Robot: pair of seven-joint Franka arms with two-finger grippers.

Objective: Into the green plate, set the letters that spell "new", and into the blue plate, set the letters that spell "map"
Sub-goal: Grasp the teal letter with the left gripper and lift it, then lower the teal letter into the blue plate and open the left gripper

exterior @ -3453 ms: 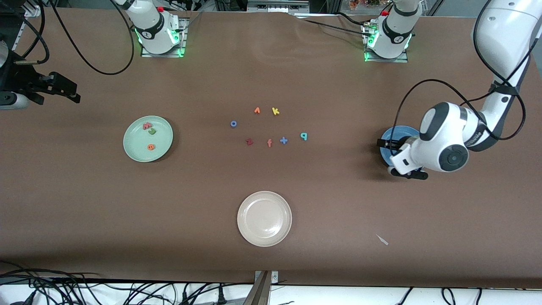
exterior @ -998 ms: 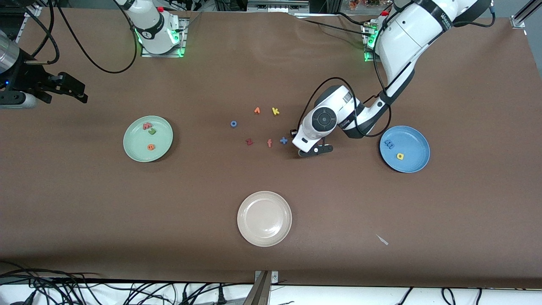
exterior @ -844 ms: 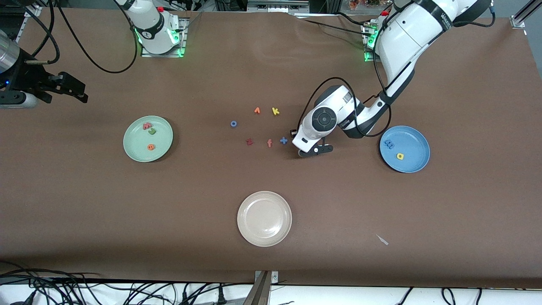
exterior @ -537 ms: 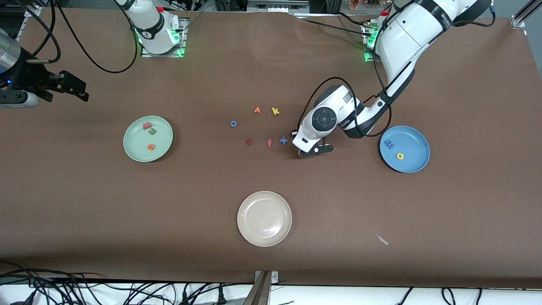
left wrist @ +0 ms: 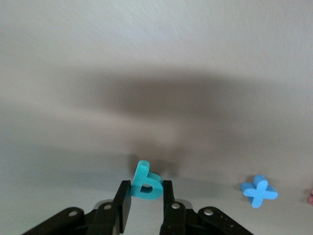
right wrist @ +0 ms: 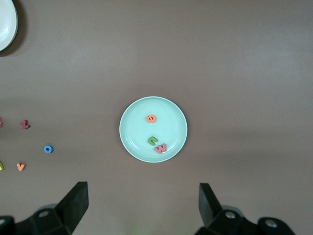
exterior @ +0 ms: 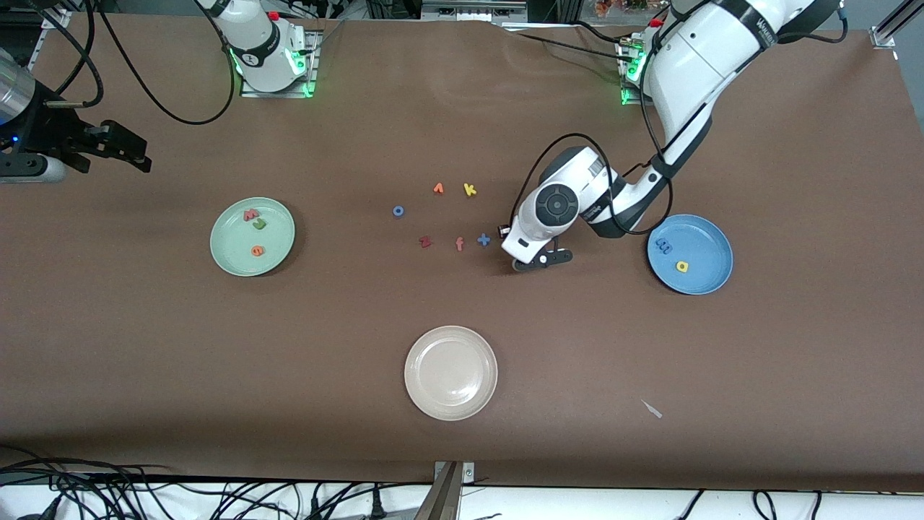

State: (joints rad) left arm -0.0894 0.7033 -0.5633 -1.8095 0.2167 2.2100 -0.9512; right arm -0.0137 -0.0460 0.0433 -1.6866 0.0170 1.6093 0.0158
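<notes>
My left gripper (left wrist: 145, 189) is shut on the teal p (left wrist: 145, 183), which stands tilted on edge between the fingers, low over the table beside the blue plus (left wrist: 258, 190). In the front view the hand hides the p. The blue plate (exterior: 704, 249) holds the blue m (exterior: 663, 247) and yellow a (exterior: 681, 266). The green plate (exterior: 231, 249) holds the salmon-red w (exterior: 250, 214), green n (exterior: 259, 224) and orange e (exterior: 257, 250). My right gripper (right wrist: 143, 196) waits open and empty, high up by the right arm's end of the table.
Loose letters lie mid-table: a blue o (exterior: 398, 211), a small orange letter (exterior: 438, 188), a yellow k (exterior: 470, 190), a dark red z (exterior: 425, 242) and a salmon f (exterior: 459, 244). A cream-white plate (exterior: 451, 373) sits nearer the front camera.
The left arm came from the blue plate to the teal p and shut on it. Within the last half second the hand shifted slightly toward the blue plate. The right arm stayed put.
</notes>
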